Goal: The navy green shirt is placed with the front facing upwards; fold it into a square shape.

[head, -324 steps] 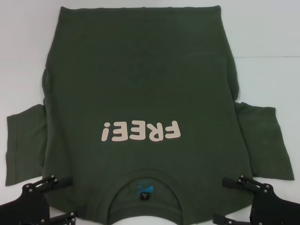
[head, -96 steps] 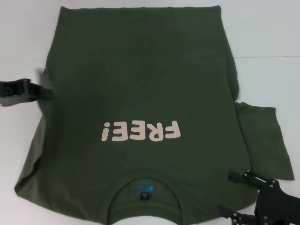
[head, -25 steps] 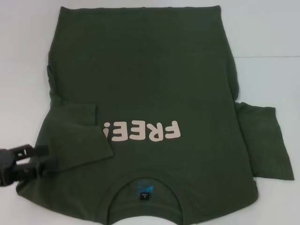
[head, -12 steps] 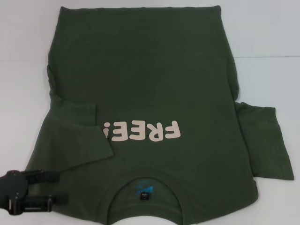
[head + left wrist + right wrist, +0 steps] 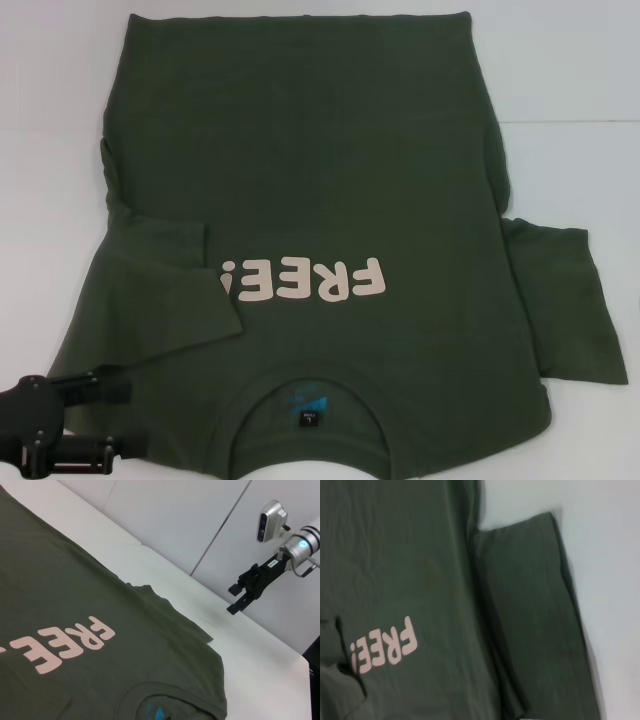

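My left gripper hangs released beside the navy green shirt; my right gripper, seemingly unclenched, should pinch the outspread sleeve below it.

Plain white table all around, with a faint seam line running across it. Behind it in the left wrist view, pale wall panels split by dark joints.

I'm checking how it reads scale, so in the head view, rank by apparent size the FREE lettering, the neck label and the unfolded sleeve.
1. unfolded sleeve
2. FREE lettering
3. neck label
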